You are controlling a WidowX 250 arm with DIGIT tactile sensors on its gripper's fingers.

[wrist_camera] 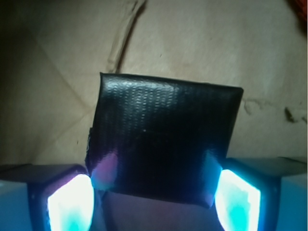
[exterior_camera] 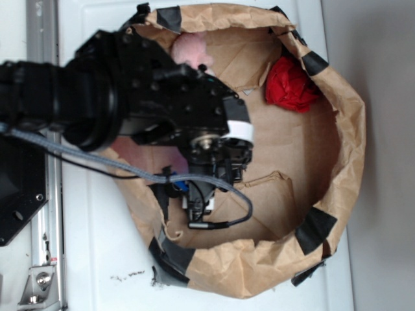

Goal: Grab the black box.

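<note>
With the small flat glossy black box [wrist_camera: 163, 139] between its glowing fingers [wrist_camera: 70, 202], end effector [wrist_camera: 154, 202] looks fully open, flanking it; next: squeeze, lift.

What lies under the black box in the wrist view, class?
Crumpled brown paper shows all around the black box, so the box seems to lie on it. The patch directly beneath is covered, and the glowing fingers hide its lower corners.
</note>
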